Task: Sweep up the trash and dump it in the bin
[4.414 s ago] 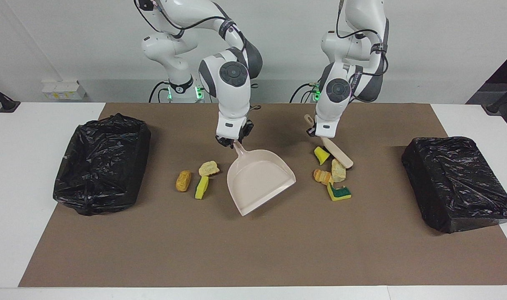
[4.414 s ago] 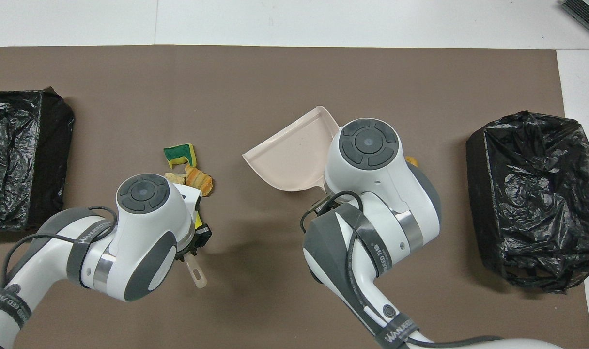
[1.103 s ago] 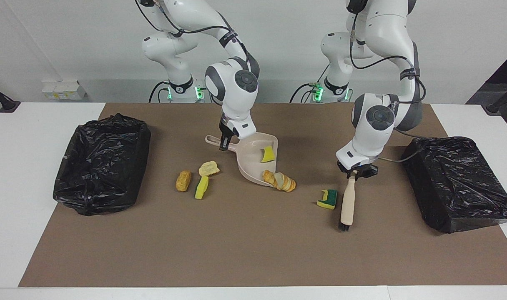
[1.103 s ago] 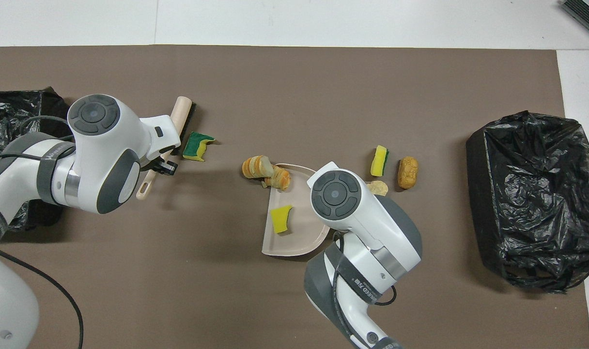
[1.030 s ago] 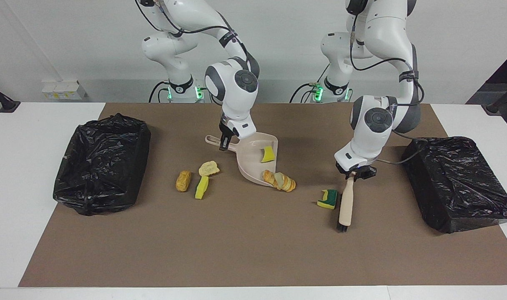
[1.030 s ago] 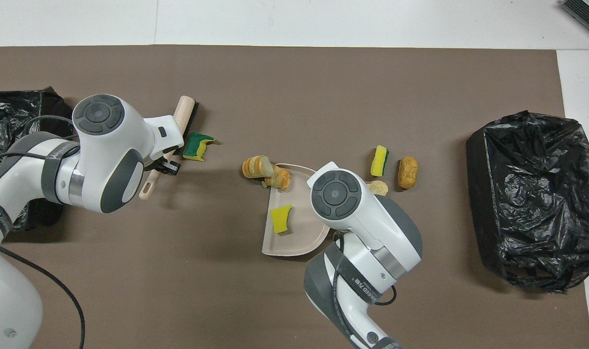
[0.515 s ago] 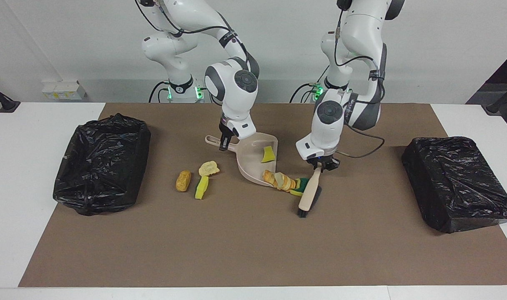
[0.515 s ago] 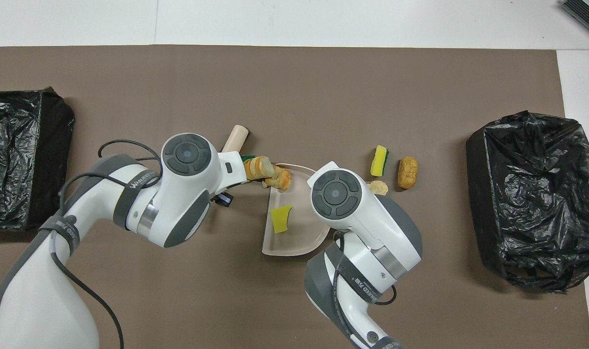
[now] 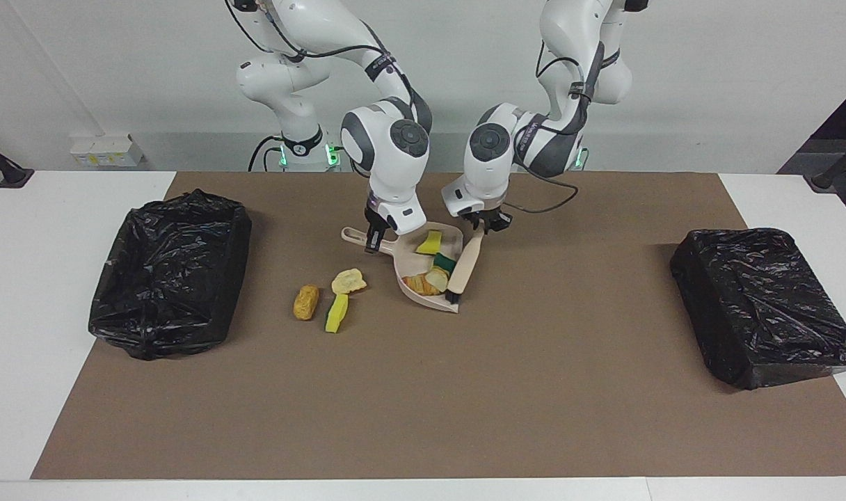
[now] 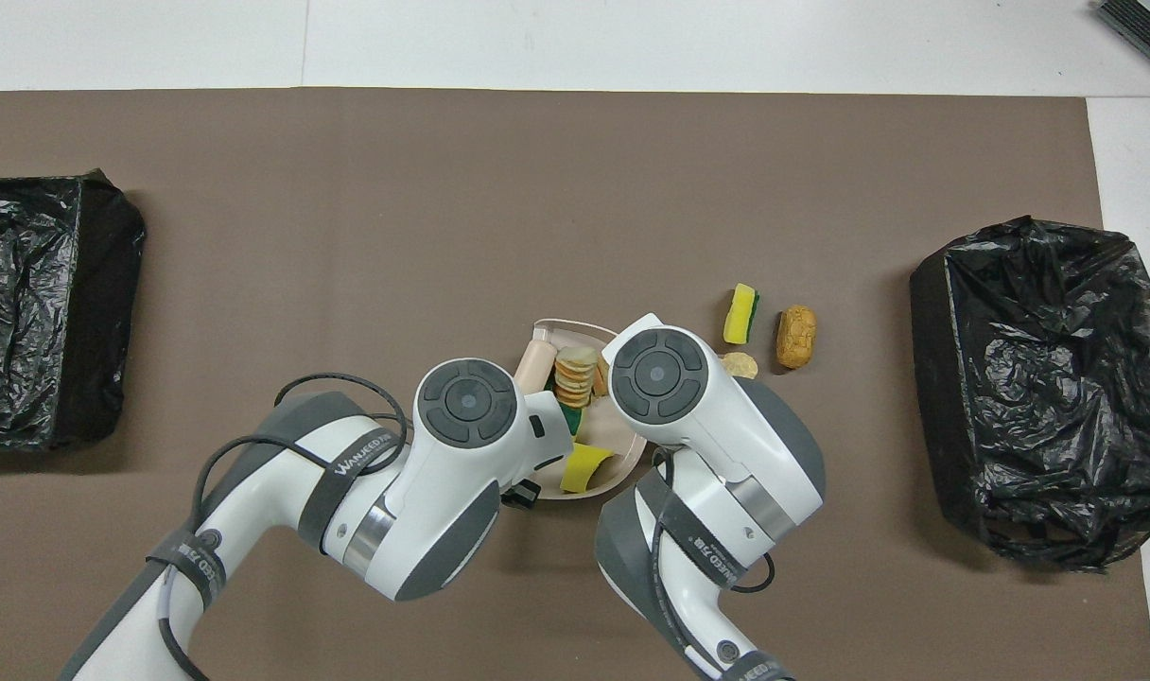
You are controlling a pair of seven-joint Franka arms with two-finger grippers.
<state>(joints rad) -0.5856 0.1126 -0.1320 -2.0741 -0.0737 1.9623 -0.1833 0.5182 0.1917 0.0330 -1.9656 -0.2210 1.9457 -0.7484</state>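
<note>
Holding four scraps [image 9: 431,268], the dustpan [image 9: 412,261] is pinched by the right end effector [image 9: 373,240], the brush [image 9: 465,268] by the left end effector [image 9: 488,223].

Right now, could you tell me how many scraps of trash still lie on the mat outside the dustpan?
3, together beside the dustpan toward the right arm's end: a tan lump, a yellow-green sponge piece and a pale bread piece.

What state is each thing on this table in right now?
Dustpan: held by right gripper, four scraps inside.
Brush: held by left gripper, its bristles in the dustpan.
Three scraps: loose on the mat.
Two bins: lined with black bags.
</note>
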